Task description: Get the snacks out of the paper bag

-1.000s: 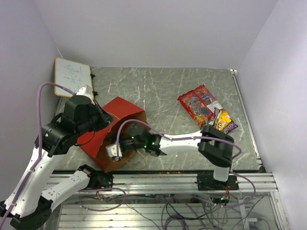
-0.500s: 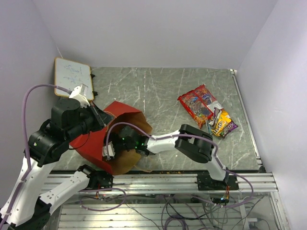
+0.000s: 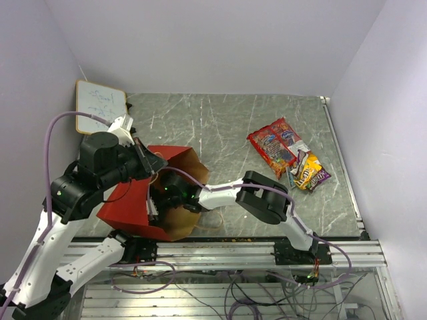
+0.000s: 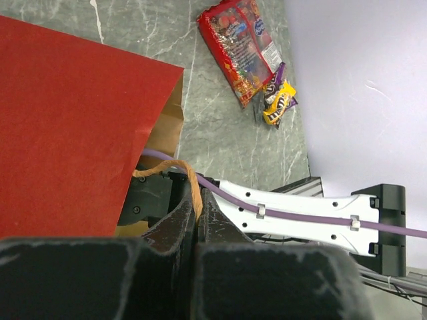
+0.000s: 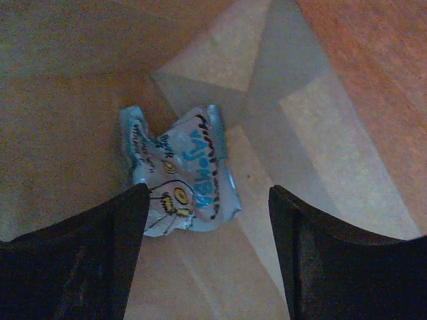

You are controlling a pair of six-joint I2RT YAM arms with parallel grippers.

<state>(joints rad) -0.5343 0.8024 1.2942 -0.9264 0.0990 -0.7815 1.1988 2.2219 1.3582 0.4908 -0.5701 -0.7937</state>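
The red paper bag (image 3: 130, 203) lies on its side, its mouth facing right, brown inside (image 5: 320, 127). My left gripper (image 4: 195, 212) is shut on the bag's twisted paper handle (image 4: 189, 180) and holds the mouth up. My right gripper (image 5: 208, 193) is inside the bag, open, its fingers on either side of a crumpled silvery-blue packet (image 5: 180, 170) on the bag's floor, not touching it. Out on the table at the right lie two large red snack bags (image 3: 273, 143) and small yellow and purple packs (image 3: 308, 172).
A white board (image 3: 100, 107) leans at the back left corner. The right arm's white link (image 4: 300, 210) reaches across the front of the table into the bag's mouth. An aluminium rail (image 3: 227, 250) runs along the near edge. Walls stand close on three sides.
The right gripper has pushed deeper into the bag and its jaws have spread wider. The left arm has shifted, still holding the handle, and the bag's mouth has turned and lifted.
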